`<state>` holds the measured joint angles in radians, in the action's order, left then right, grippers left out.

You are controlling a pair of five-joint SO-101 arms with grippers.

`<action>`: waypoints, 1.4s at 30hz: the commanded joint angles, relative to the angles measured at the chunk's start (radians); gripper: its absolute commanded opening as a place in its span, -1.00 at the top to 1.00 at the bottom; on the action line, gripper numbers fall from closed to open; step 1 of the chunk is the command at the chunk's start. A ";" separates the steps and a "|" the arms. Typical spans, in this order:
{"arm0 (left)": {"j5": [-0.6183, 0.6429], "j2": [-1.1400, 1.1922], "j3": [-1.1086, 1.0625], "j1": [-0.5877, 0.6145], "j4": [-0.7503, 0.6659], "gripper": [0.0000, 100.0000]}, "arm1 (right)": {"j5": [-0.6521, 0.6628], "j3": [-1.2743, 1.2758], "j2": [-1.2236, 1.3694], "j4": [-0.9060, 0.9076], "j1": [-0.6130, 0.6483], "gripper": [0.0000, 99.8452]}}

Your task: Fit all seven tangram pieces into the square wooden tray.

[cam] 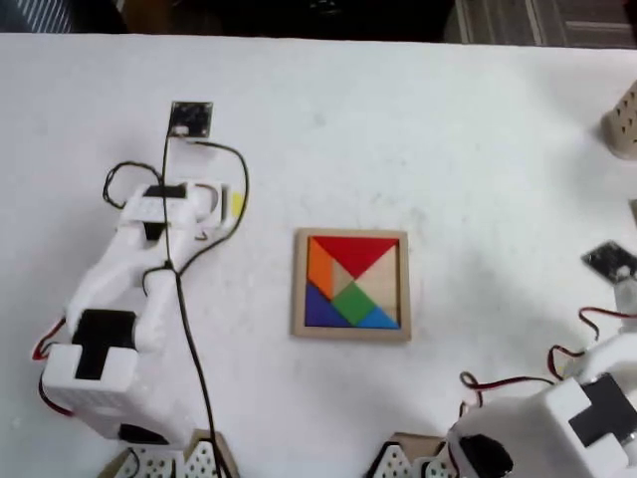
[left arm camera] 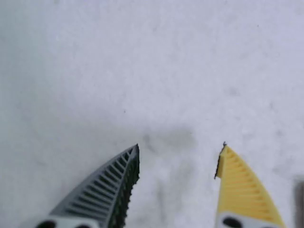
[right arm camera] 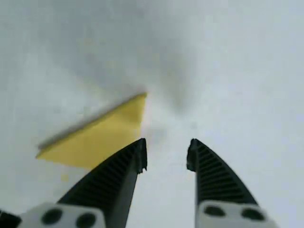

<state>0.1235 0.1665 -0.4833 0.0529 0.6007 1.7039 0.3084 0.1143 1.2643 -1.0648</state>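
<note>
White table (cam: 478,149) is seen across every view, with a dark strip of room behind its far edge. At the left of the high view the left arm (cam: 129,299) is laid out over the table, and a black cable (cam: 187,329) is draped along it up to a small dark board (cam: 190,118). In its wrist view the left pincer (left arm camera: 180,146) is held wide apart over bare table, with nothing between its dark grey finger (left arm camera: 104,190) and its yellow finger (left arm camera: 240,190).

The square wooden tray (cam: 351,236) is set flat near the middle of the table, well apart from both arms. Inside it a red triangle (cam: 350,251) is fitted along the far side, an orange piece (cam: 320,271) at the left, a blue piece (cam: 320,309) in the near left corner, a green square (cam: 352,299) towards the middle and a light blue triangle (cam: 378,318) along the near side. Wood-coloured patches are left at the tray's right side and just beyond the green square.

At the lower right the right arm (cam: 572,418) is seen, trailed by red wires. The right pincer (right arm camera: 167,142) is parted by a narrow gap and nothing is gripped. A yellow triangle (right arm camera: 102,135) is lying flat on the table just beside one dark fingertip, outside the gap.
</note>
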 commanded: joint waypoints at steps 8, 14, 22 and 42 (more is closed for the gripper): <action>0.008 -0.005 0.043 0.016 0.008 0.43 | 0.470 0.077 -0.030 0.166 -0.246 0.97; 0.008 -0.005 0.043 0.016 0.008 0.43 | 0.427 0.080 0.097 0.077 -0.272 0.97; 0.008 -0.005 0.043 0.016 0.008 0.43 | 0.298 0.078 0.189 -0.005 -0.217 0.97; 0.008 -0.005 0.043 0.016 0.008 0.43 | -0.287 -0.169 0.199 0.180 0.331 0.97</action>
<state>0.1235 0.1665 -0.4833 0.0529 0.6007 1.4584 0.1672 0.3230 1.4346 -0.8009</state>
